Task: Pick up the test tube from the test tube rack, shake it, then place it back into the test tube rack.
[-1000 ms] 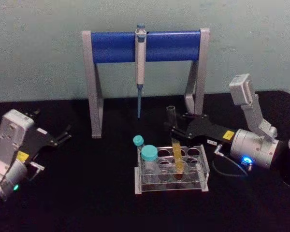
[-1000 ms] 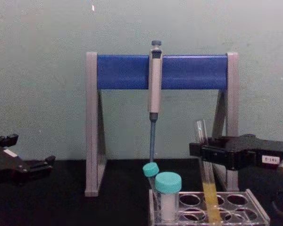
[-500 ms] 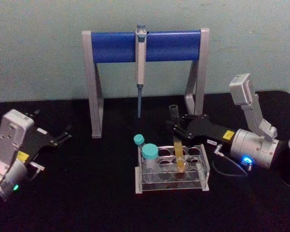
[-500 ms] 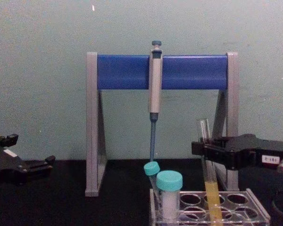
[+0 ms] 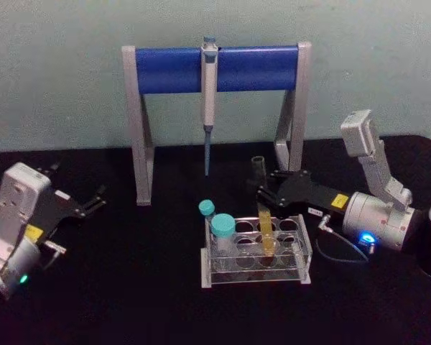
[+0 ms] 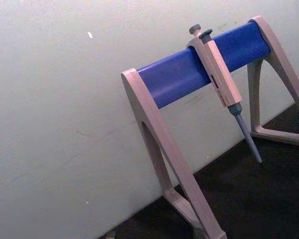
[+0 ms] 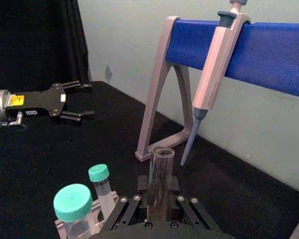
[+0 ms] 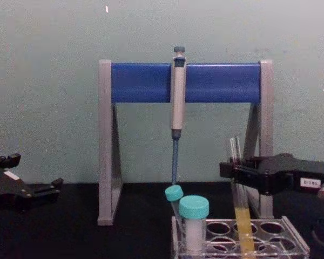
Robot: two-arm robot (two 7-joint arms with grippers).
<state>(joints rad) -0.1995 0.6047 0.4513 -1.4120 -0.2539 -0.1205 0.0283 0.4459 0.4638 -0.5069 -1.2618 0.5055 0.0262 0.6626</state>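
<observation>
Test tube (image 5: pixel 264 228): thin glass, probably light, brittle and slick; open top, yellow-orange liquid; lower end in a hole of the test tube rack (image 5: pixel 304 264).
Hold: bare upper glass, gently, upright.
Right gripper (image 5: pixel 261 191): fingers clamped on the tube above the liquid.
Left gripper (image 5: pixel 95 202): parked left, fingers apart.

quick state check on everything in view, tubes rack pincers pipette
test tube: capless, yellow liquid low, near upright, lower end in a rack hole
test tube rack: flat on the table, holding three tubes
teal-capped tubes: capped, in the rack's left end
right pincer: shut on the test tube
left pincer: open, empty, parked at the left
pipette: hanging tip down on its stand
pipette stand: upright behind the rack
</observation>
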